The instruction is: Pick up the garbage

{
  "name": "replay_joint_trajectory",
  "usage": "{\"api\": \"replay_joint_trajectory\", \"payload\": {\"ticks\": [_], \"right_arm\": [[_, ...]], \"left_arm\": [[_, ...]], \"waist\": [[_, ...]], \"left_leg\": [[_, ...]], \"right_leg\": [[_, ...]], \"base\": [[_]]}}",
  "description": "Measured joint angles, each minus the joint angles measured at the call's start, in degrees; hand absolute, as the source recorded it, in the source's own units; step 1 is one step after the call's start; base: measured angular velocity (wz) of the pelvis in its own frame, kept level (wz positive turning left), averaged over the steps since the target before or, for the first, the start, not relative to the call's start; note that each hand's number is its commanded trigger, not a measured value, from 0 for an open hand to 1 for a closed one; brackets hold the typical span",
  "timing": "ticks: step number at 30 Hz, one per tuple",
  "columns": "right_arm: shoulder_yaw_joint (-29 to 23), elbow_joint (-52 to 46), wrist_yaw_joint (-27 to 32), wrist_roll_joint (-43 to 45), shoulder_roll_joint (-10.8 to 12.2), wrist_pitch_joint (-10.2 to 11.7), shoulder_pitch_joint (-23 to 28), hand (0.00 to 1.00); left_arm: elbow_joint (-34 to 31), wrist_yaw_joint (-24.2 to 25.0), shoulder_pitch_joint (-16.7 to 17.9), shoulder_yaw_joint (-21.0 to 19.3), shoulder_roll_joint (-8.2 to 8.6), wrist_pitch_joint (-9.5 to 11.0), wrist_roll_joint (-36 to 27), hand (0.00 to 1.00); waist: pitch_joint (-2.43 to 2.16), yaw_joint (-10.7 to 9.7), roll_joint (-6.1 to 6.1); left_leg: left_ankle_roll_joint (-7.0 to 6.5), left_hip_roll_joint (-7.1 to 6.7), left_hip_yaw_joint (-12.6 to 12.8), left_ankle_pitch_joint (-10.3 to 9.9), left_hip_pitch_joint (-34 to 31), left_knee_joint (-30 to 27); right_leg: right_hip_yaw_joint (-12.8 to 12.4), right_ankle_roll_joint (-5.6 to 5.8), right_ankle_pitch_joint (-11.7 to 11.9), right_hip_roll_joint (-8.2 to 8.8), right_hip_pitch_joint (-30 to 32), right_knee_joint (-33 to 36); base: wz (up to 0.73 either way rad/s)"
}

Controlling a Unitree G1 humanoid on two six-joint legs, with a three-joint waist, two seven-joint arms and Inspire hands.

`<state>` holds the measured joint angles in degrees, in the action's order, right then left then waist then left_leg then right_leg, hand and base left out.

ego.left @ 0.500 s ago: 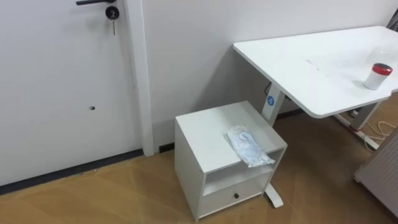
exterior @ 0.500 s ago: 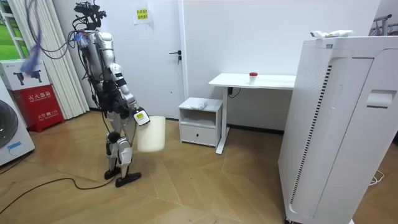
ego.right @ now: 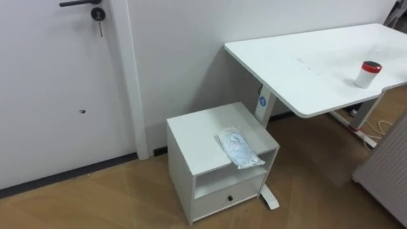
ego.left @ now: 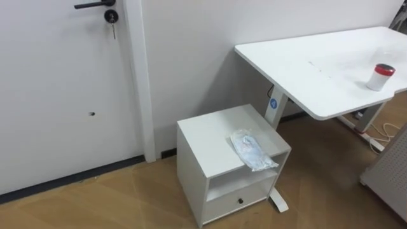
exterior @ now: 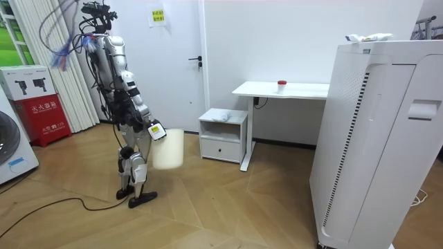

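A crumpled clear plastic bag with pale blue in it [ego.left: 253,150] lies on top of a low white cabinet [ego.left: 210,135], near its right front corner; it is also the bag [ego.right: 238,147] in the right eye view. In the room view I stand on the wood floor a couple of steps from that cabinet [exterior: 223,135], facing it. My right hand [exterior: 156,131] is down at hip height, holding a white bin [exterior: 168,149] by its rim.
A white desk [ego.left: 318,67] stands right of the cabinet and bears a small white jar with a red lid [ego.left: 379,76]. A closed door [ego.left: 63,89] is at the left. A tall white appliance [exterior: 377,138] fills the room view's right.
The eye view has shifted slightly, so the camera moved; cabinet and bag lie as before. In the room view I stand in the same spot with the bin still in hand.
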<state>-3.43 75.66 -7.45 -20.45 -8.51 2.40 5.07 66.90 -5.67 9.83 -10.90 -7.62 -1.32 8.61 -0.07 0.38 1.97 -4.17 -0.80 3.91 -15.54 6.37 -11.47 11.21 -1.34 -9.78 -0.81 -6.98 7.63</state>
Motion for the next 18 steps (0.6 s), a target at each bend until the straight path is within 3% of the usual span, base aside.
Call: {"api": "replay_joint_trajectory", "payload": {"ticks": [7,13,16,18], "right_arm": [[-0.1,-0.3,-0.2,0.0,0.0,0.0,0.2,1.0],[-0.3,-0.1,-1.4,0.2,0.0,-0.1,0.1,1.0],[-0.3,0.0,-1.9,0.2,-0.1,-0.8,0.0,1.0],[-0.5,-0.1,-2.0,0.2,-0.3,-1.1,0.0,1.0]], "left_arm": [[0.0,0.0,1.9,0.0,-0.13,-0.4,0.2,0.0],[1.2,0.0,2.5,-0.1,-0.63,-1.8,5.2,0.0],[1.8,0.2,1.9,-0.1,-0.82,-3.1,7.9,0.0],[1.8,0.8,1.7,-0.7,-0.91,-3.5,7.9,0.0]], "waist": [[0.06,0.0,-0.08],[0.3,-0.2,0.6],[0.38,-0.1,0.63],[0.46,0.1,0.3]], "left_leg": [[0.0,0.03,0.0,0.0,-0.1,-0.2],[0.01,0.14,-0.1,-0.1,-0.5,-1.1],[0.46,0.36,0.2,-1.5,-1.6,-4.7],[0.93,1.71,1.3,-4.5,-2.5,-8.7]], "right_leg": [[-0.1,0.0,0.0,-0.06,0.0,-0.1],[0.0,-0.11,-0.1,-0.08,0.0,0.3],[0.2,-0.34,-1.6,-0.35,0.1,2.0],[0.6,-0.93,-4.2,-0.86,1.4,6.0]], "base": [[0.0],[0.01],[0.03],[-0.09]]}}
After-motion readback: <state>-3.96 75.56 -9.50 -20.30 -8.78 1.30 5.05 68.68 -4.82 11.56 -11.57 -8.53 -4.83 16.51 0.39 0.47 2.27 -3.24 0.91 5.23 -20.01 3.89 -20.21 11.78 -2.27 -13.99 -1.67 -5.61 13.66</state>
